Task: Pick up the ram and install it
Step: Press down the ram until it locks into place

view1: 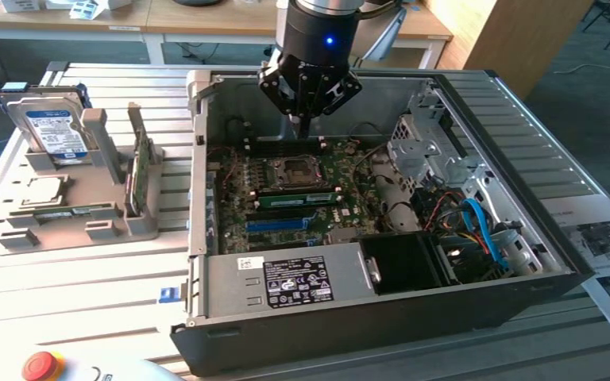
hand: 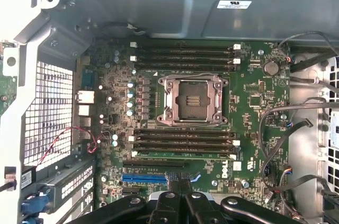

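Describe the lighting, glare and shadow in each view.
Exterior view: daylight lands bright on the slatted table, while the case interior sits in shadow, and a blue light glows on the arm above the gripper. Wrist view: the motherboard is evenly lit, with pale glare on the case's metal wall.

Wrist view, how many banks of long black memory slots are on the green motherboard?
2. One bank sits between the square metal processor socket and the grey case wall; the other across the socket, nearer the blue plastic slot strip. None looks hidden.
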